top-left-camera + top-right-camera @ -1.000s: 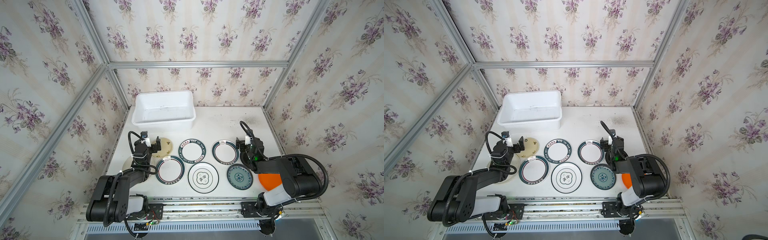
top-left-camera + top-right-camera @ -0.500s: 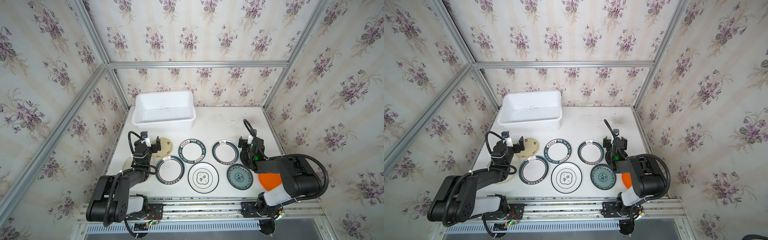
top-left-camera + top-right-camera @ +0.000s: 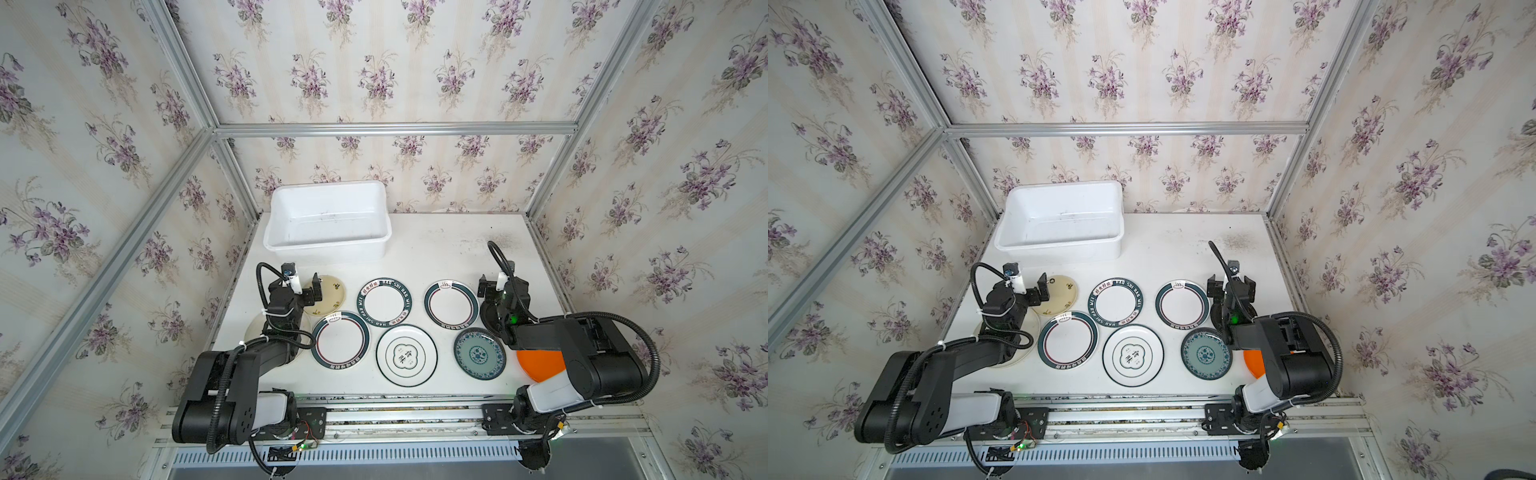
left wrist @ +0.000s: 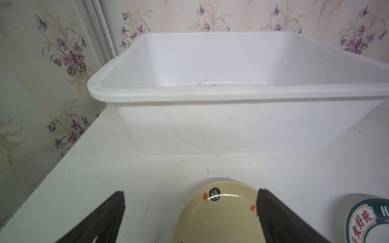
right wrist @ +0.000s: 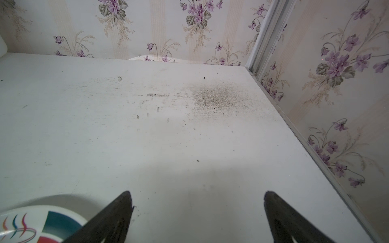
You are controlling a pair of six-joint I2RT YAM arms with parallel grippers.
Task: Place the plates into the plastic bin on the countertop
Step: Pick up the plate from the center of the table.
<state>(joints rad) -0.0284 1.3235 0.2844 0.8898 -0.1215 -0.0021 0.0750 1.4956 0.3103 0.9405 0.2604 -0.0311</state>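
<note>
1. The white plastic bin point(image 3: 328, 254) stands at the far left of the bench point(image 3: 436, 249), against the back wall.
2. The plates lie flat on the bench, nearer than the bin. The far row, from left to right, is a cream plate point(image 3: 330, 296), a lettered green-rimmed plate point(image 3: 384, 302) and a green-banded plate point(image 3: 451, 303).
3. The near row is a second green-banded plate point(image 3: 340, 339), a white plate with a centre emblem point(image 3: 406, 355), a blue-green patterned plate point(image 3: 479, 353) and an orange plate point(image 3: 536, 365) partly under the right arm.
4. The left pincer point(image 3: 305, 286) is spread wide and holds nothing. It hovers over the cream plate's left edge and points toward the bin.
5. The right pincer point(image 3: 498, 286) is also spread and holds nothing. It sits just right of the far green-banded plate, with bare bench between its fingers point(image 5: 124, 208).
</note>
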